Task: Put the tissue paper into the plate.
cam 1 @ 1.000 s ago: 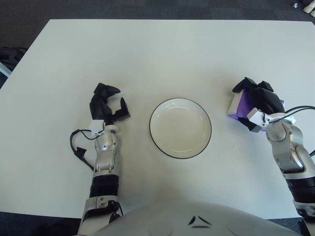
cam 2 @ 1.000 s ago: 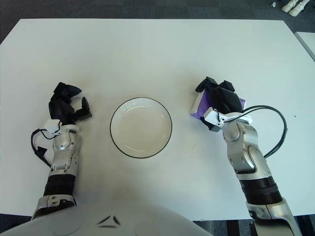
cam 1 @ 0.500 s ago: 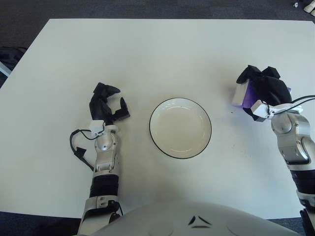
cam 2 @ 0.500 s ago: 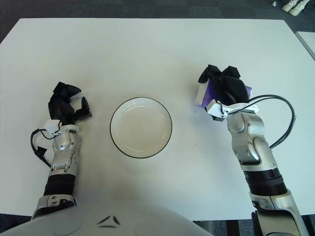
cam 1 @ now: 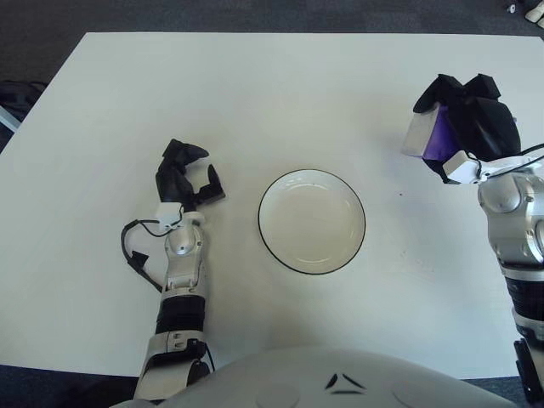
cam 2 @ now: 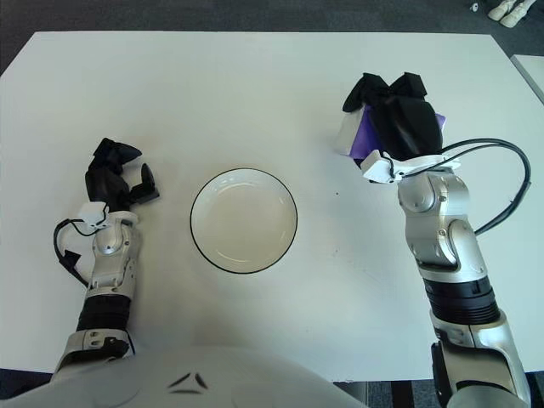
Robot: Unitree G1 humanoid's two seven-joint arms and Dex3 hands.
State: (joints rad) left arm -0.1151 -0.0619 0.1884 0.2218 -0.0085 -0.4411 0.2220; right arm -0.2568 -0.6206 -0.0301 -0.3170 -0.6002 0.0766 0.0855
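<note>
A white plate (cam 1: pixel 312 221) with a thin black rim sits empty on the white table (cam 1: pixel 280 93), near its front middle. To the right of the plate, my right hand (cam 1: pixel 469 121) is raised above the table and shut on the tissue paper pack (cam 1: pixel 431 136), a purple and white packet that sticks out on the hand's left side. The same pack (cam 2: pixel 358 134) shows under the black fingers in the right eye view. My left hand (cam 1: pixel 183 174) shows to the left of the plate, its fingers loosely spread and holding nothing.
Dark carpet surrounds the table. A black cable (cam 2: pixel 501 191) loops out from my right forearm. Part of a white object (cam 2: pixel 507 8) lies on the floor at the far right corner.
My right hand has lifted the tissue pack off the table and carried it up and away from me. The left hand has barely moved.
</note>
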